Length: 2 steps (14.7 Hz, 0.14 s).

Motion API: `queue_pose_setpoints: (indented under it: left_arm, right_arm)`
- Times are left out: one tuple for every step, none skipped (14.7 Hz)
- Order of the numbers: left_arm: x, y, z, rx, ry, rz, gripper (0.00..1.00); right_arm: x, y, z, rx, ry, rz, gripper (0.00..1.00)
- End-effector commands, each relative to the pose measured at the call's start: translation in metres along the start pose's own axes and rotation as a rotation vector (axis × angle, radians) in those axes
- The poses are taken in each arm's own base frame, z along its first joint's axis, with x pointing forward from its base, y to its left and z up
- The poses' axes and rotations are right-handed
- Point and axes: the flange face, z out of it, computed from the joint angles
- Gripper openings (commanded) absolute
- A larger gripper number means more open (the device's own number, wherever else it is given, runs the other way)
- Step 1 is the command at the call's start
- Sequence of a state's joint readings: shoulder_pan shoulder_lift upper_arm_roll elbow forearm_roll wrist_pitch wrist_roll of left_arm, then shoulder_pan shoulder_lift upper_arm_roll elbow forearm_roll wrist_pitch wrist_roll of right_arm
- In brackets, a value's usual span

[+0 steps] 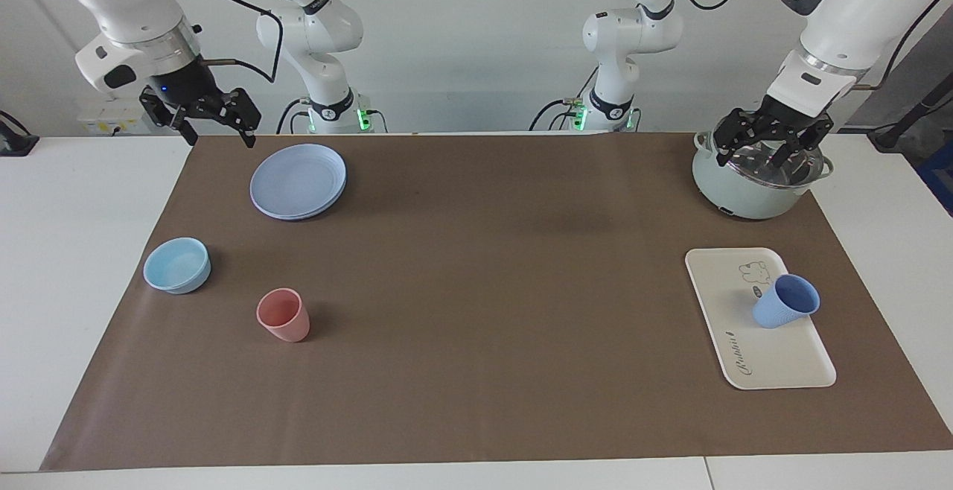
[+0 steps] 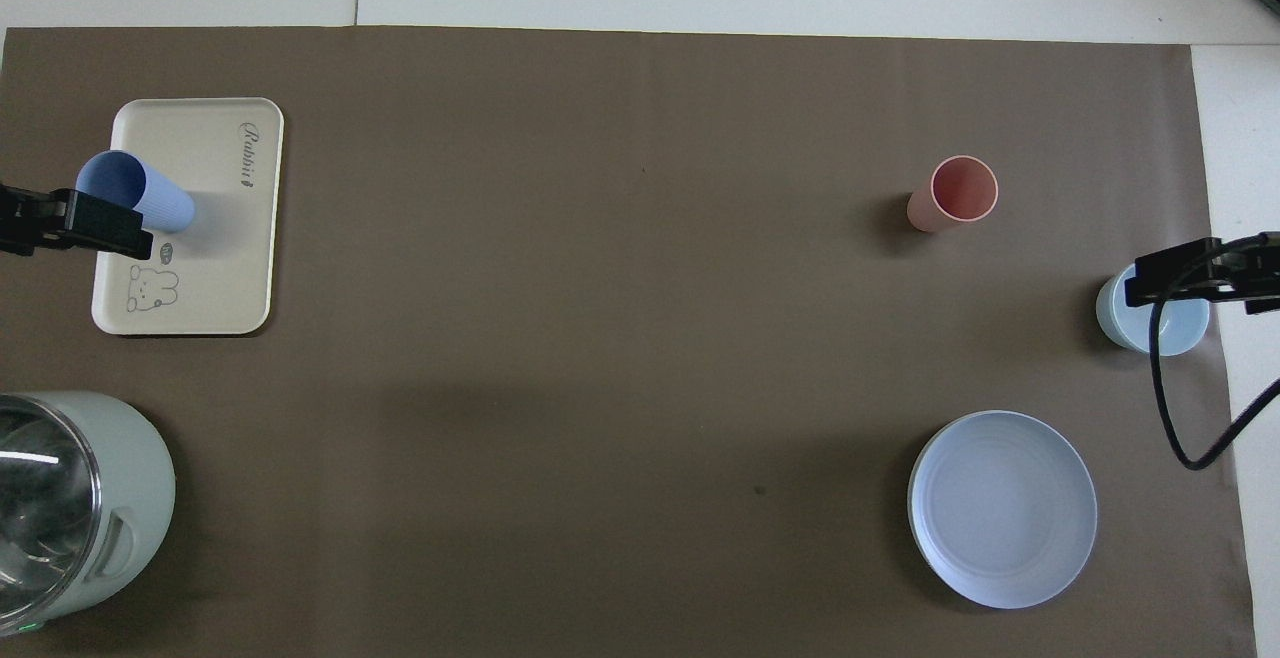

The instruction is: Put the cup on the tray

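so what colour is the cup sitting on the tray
Periwinkle blue cup, darker inside, on the cream tray; clearest in the facing view.

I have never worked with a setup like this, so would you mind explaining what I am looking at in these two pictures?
These are two white robot arms at a table covered with a brown mat. One picture comes from a camera facing the robots; the other looks steeply down from above their end.

Each arm ends in a two-finger gripper. The left gripper hangs open over a pale green pot and holds nothing. The right gripper hangs open above the mat's corner, near the round blue plate, also empty.

At the left arm's end lies a cream tray with a bear drawing. The blue cup stands on it, free of both grippers.

At the right arm's end, farther from the robots than the plate, are a light-blue bowl and a pink cup.
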<state>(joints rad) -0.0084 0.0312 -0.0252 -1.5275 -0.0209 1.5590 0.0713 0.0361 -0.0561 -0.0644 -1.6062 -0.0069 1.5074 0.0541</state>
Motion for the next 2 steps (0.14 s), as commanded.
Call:
queue_pose_setpoints:
  left_arm:
    - [-0.0035,-0.0026,-0.0016,0.005,0.013,0.004,1.0]
    - [-0.0035,-0.0026,-0.0016,0.005,0.013,0.004,1.0]
  right_arm:
    - [0.0007,0.0005,0.0022,-0.024,0.01,-0.017,1.0]
    - [0.0007,0.0005,0.0022,-0.024,0.01,-0.015,1.0]
